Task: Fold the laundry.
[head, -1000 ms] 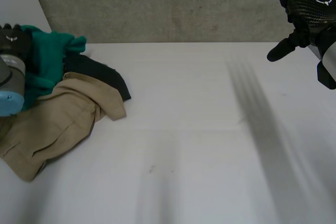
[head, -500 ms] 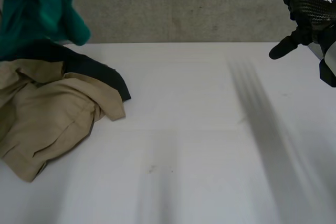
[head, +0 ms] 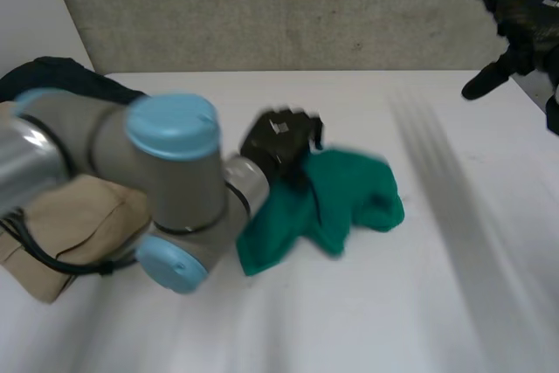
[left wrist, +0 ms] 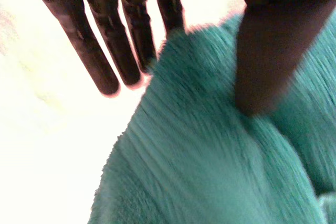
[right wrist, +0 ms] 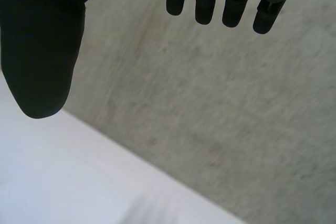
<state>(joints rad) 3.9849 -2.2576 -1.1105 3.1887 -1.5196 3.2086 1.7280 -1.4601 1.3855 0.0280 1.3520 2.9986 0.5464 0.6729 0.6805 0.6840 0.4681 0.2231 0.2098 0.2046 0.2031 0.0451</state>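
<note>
A green cloth (head: pixel 341 203) lies crumpled on the white table (head: pixel 410 303), near its middle. My left hand (head: pixel 278 141) is at the cloth's far left edge, with the arm reaching across from the left. In the left wrist view the fingers (left wrist: pixel 100 51) are straight and spread beside the green cloth (left wrist: pixel 210 156), and the thumb lies over it without a visible pinch. My right hand (head: pixel 520 15) hangs open high at the far right, in front of the wall. Its straight fingers and thumb (right wrist: pixel 42 51) hold nothing.
A beige garment (head: pixel 79 224) lies at the table's left, partly behind my left arm. A dark garment (head: pixel 61 72) sits behind it. A grey concrete wall (head: pixel 306 6) runs along the table's far edge.
My left arm has swung from the pile at the left out to the table's middle, bringing the green cloth down onto the table. The right hand has shifted slightly right.
</note>
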